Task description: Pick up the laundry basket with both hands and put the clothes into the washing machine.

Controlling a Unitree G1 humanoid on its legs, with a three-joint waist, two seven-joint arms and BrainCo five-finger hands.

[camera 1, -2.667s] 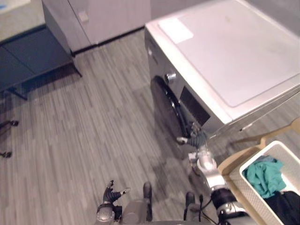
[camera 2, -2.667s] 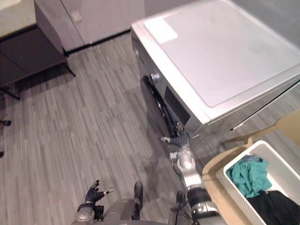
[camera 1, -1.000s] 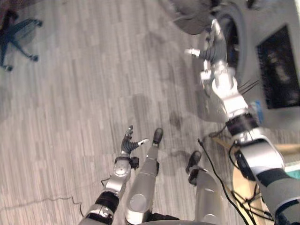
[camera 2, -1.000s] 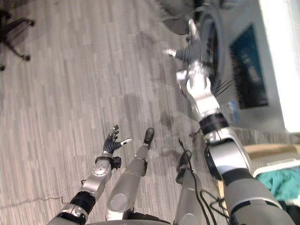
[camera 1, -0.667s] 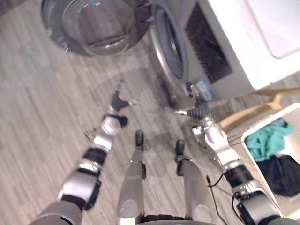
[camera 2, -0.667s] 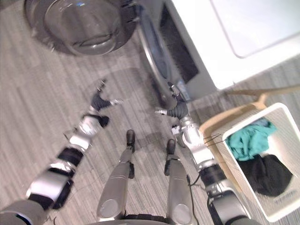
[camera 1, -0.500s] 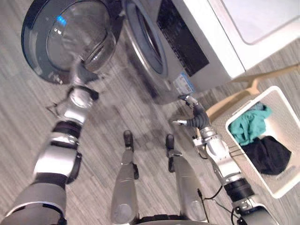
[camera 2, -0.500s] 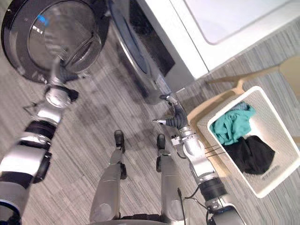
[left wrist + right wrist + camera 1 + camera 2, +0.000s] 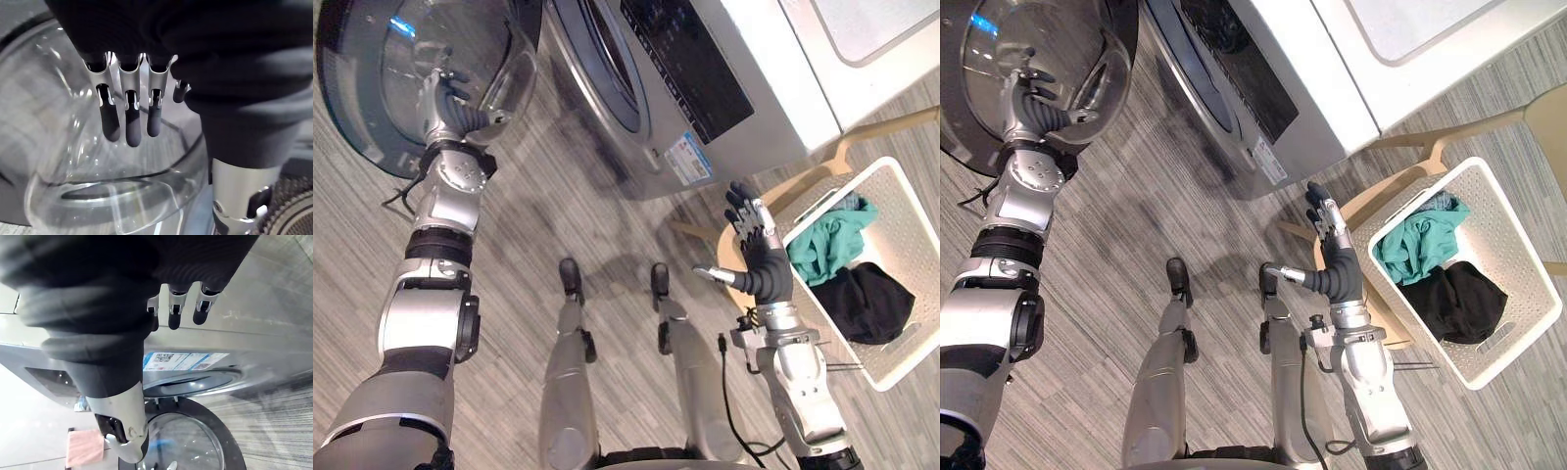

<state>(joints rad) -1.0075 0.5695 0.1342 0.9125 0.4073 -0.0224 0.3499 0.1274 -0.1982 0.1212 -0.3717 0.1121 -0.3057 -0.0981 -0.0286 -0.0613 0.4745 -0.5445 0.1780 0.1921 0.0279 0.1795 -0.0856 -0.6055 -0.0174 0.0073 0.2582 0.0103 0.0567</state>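
2 changes since 2.7 s back. The door point(image 9: 362, 122) of the washing machine point(image 9: 1307, 73) was shut then and now stands swung wide, with the drum opening point(image 9: 607, 54) exposed. The right hand point(image 9: 759, 266) was at the door edge then. It is now off the machine and raised just beside the laundry basket point(image 9: 1513, 230), fingers straight and spread, holding nothing.

The left hand point(image 9: 455, 106) is up at the door's glass bulge, fingers straight and together, thumb out to the side. We can't tell whether it touches the glass.

The basket sits untouched on a tan chair point(image 9: 1378, 204) to our right, loaded with a teal garment point(image 9: 1410, 250) and a black garment point(image 9: 1454, 304).

The view has also swung, so we ignore apparent shifts of the machine and basket.

Our read: the door step is done and the load path is clear. Next, we judge, the right hand goes into the basket for the clothes. The left stays back near the machine, and the open door may sit in the carry path.
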